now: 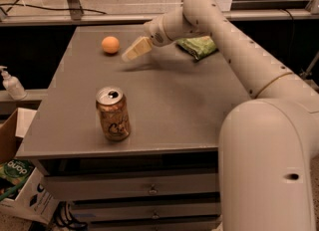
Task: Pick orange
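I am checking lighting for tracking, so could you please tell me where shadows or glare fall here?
Camera view: warm, dim light; the gripper, hovering just right of the orange, casts a soft shadow on the table beneath it; the rim of the soda can glints; the orange shows no glare.

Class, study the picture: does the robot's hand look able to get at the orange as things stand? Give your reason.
Probably yes. The hand is above the table just right of the orange, with only bare surface between them. The can stands far nearer the front edge, out of the way.
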{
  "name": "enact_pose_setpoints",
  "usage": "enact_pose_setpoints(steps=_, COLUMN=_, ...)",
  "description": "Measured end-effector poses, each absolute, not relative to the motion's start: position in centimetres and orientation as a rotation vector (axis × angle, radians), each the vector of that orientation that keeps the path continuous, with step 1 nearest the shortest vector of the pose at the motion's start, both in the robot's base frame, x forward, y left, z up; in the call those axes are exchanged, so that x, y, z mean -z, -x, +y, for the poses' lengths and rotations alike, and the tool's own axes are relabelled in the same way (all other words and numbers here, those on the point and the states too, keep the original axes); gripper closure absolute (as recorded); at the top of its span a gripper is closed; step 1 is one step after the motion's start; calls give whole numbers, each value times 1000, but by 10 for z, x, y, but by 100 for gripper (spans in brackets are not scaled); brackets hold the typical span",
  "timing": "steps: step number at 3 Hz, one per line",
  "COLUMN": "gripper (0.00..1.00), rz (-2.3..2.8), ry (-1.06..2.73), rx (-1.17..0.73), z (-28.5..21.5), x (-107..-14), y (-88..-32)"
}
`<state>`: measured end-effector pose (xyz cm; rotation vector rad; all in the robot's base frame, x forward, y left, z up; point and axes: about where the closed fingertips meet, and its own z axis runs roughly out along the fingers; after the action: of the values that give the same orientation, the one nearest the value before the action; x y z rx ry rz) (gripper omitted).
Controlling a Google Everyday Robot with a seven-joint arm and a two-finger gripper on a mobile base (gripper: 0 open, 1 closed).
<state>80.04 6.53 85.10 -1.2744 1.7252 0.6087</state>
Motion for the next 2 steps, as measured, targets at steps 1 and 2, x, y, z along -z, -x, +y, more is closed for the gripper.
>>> enact_pose_setpoints(steps=1, gripper=0, rz=1698, ry=1289, rx=-674, z=96, x=-839, y=-817)
enact_pose_setpoints(steps=2, gripper=0, rz=1687, ry=1294, rx=-698, z=107, x=-835, y=-823)
